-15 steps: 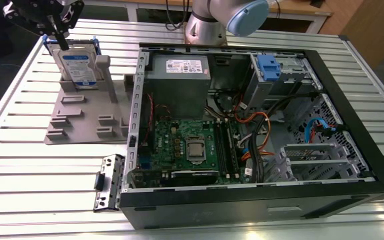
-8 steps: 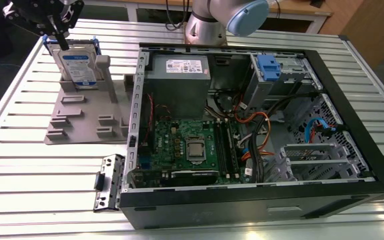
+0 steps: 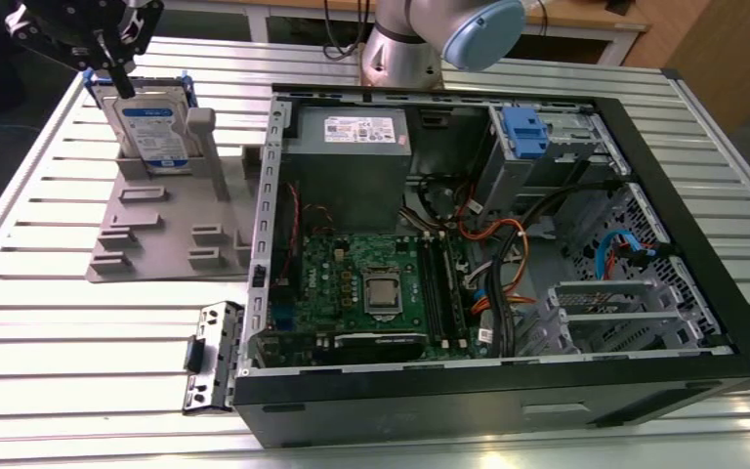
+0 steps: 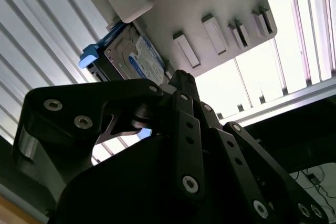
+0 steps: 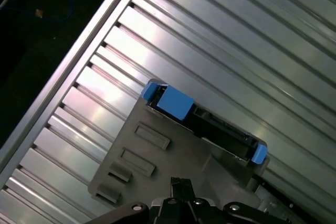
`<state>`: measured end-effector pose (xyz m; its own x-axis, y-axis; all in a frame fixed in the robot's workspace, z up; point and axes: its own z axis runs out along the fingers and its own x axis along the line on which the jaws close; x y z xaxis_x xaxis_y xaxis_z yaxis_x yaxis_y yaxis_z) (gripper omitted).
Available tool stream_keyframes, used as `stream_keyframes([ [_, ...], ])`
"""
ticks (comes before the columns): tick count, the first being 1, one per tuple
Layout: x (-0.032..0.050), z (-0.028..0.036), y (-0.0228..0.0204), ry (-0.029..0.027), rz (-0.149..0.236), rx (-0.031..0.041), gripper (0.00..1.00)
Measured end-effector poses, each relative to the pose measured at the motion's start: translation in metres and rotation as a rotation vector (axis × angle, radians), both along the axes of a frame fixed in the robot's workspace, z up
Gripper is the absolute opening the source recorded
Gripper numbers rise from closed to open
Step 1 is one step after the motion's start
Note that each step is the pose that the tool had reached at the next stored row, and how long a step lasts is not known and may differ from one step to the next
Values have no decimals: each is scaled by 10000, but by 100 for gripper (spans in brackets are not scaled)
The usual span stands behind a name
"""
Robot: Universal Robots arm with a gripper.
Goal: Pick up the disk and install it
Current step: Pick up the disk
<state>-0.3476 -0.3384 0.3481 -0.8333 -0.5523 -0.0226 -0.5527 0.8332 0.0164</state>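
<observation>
The disk [image 3: 147, 127] stands on edge in a slot of the grey holder [image 3: 167, 230] at the exterior view's left, its white-and-blue label facing the camera and the blue carrier frame around it. My gripper [image 3: 120, 86] hangs just above the disk's top edge, apart from it, fingers shut and holding nothing. In the second wrist view the gripper [image 4: 181, 77] points at the disk [image 4: 134, 56]. In the first wrist view the gripper [image 5: 181, 183] sits over the holder [image 5: 157, 166], with the disk's [image 5: 210, 121] blue-cornered top edge beyond it.
An open computer case [image 3: 687, 244] lies at the exterior view's right, with a motherboard [image 3: 368, 283], a grey power supply box [image 3: 347, 147] and a drive bay with a blue tab [image 3: 527, 132]. A black bracket [image 3: 212, 357] lies beside the case. The arm's base [image 3: 408, 49] stands behind.
</observation>
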Motion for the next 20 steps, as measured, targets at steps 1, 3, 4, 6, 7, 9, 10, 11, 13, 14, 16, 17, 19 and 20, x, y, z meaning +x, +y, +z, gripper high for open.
stream_keyframes([
  [1,0,0,0,0,56,-1,10],
  [3,0,0,0,0,177,-2,10],
  [4,0,0,0,0,235,-3,10],
  [6,0,0,0,0,351,-4,10],
  [7,0,0,0,0,408,-4,10],
  [9,0,0,0,1,522,-7,10],
  [10,0,0,0,0,585,-8,10],
  [11,0,0,0,0,641,-9,10],
  [13,0,0,0,0,755,-11,10],
  [14,0,0,0,0,812,-12,10],
  [16,0,0,0,0,928,-14,10],
  [17,0,0,0,0,984,-15,10],
  [19,0,0,0,1,1099,-17,10],
  [20,0,0,0,1,1154,-19,10],
])
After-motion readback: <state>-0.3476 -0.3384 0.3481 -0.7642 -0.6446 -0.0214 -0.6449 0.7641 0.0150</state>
